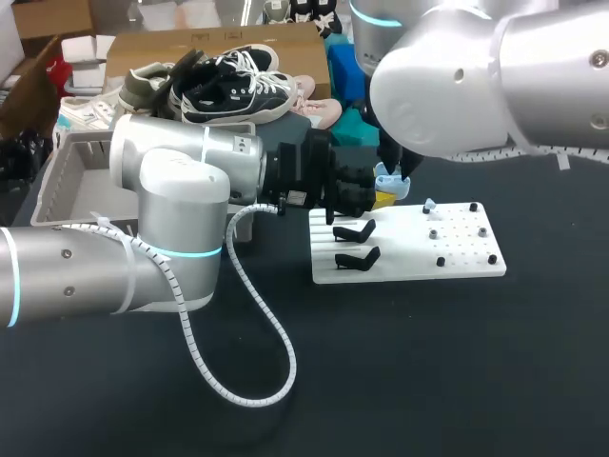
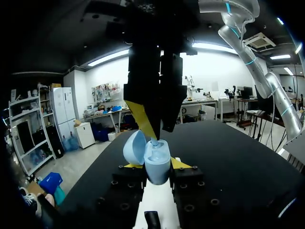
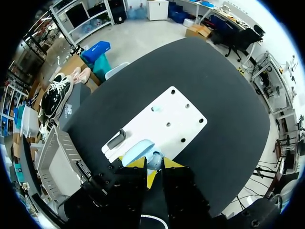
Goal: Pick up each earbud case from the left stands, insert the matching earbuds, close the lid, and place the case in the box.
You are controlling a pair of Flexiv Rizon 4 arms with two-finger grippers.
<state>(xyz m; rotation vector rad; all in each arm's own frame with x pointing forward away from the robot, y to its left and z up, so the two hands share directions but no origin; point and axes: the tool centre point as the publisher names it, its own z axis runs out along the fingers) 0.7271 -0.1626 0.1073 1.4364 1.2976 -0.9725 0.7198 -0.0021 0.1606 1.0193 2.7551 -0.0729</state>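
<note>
**Left arm** [image 1: 171, 200]: comes in from the left, its forearm lying level over the black table [image 1: 428, 381] and its wrist pointing toward the middle. A white spiral-wrapped cable [image 1: 257, 324] loops down from it onto the table.

**Left gripper** [image 2: 155, 165]: held level above the near end of the white board [image 1: 457, 259]. It is clamped on the earbud case [image 2: 157, 162], with one yellow tip pressed to each side of the case body.

**Right arm** [image 1: 476, 76]: comes in from the upper right, its large silver joint above the board and its wrist pointing down.

**Right gripper** [image 2: 155, 137]: comes down from directly above, its end at the open mouth of the case. Something small and pale sits at that end. The gripper is clenched.

**Earbud case**: pale blue, rounded and smooth. It is held upright in the air over the board, not resting on it. The lid [image 2: 134, 147] is swung open and tilted to one side, still attached at the rim.

**White board**: flat on the table at centre. Two black stands [image 1: 354, 231] sit on its left part, and small pegs [image 1: 440, 260] dot its right part.

**Grey box** [image 1: 67, 181]: on the table at the far left, well apart from the board and partly behind the left arm.
</note>
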